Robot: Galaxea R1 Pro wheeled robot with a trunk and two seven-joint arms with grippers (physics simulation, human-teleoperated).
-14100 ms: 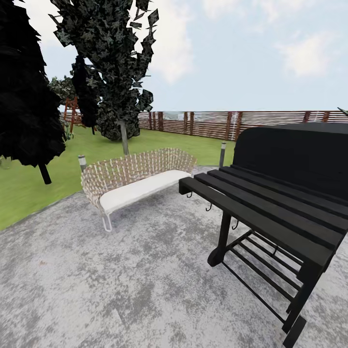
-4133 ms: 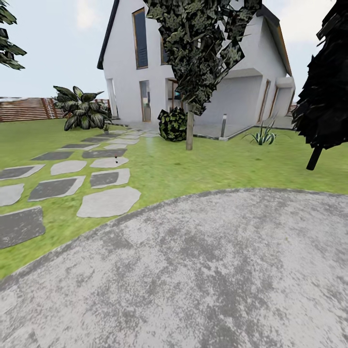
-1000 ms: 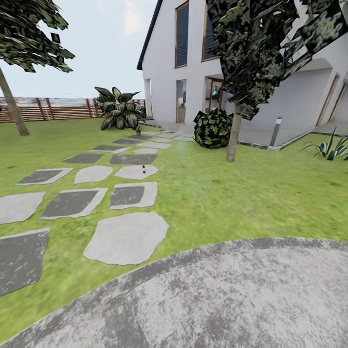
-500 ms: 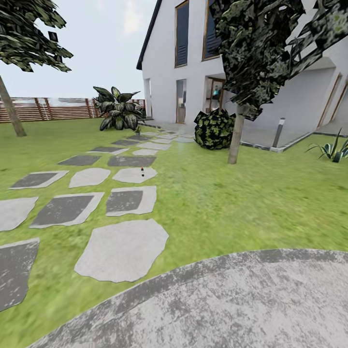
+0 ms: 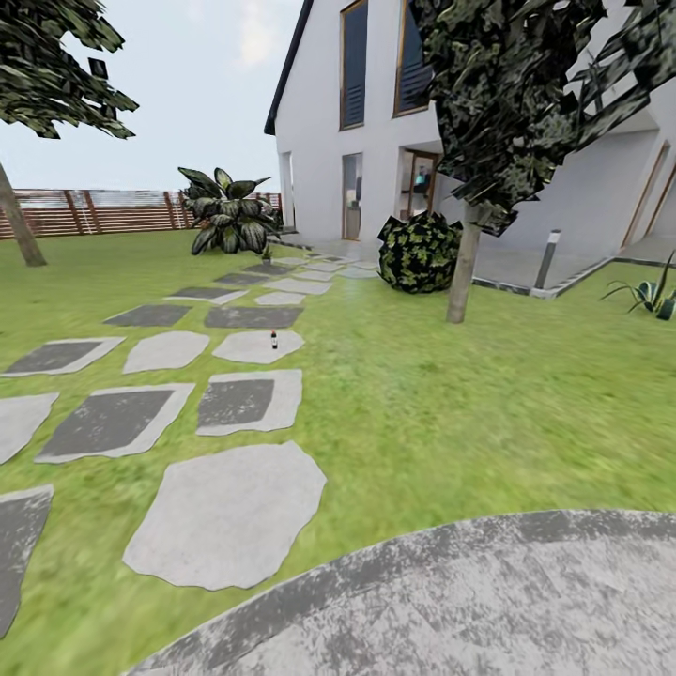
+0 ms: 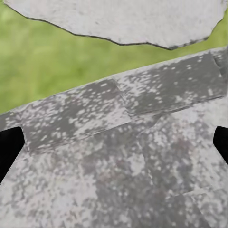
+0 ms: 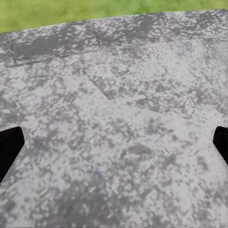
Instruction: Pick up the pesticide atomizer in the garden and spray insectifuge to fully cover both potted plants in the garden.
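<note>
Still Short of the Bottle

Ahead, the garden lawn [image 5: 451, 394] spreads below the white house [image 5: 376, 113], crossed by stepping slabs [image 5: 225, 512]. One potted plant [image 5: 228, 214] sits beyond the slabs by the wooden fence [image 5: 103, 211]. The pesticide atomizer [image 5: 274, 340] stands upright on a pale slab, well apart from the robot. Left gripper [image 6: 114, 147] and right gripper [image 7: 114, 147] hang spread wide and empty over paving, probably readied for the pickup.

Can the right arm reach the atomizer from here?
Probably not. The atomizer stands far ahead on a stone slab across the lawn, while the right gripper hangs open over the grey paving by the robot. Nothing blocks the path; drive closer first.
</note>
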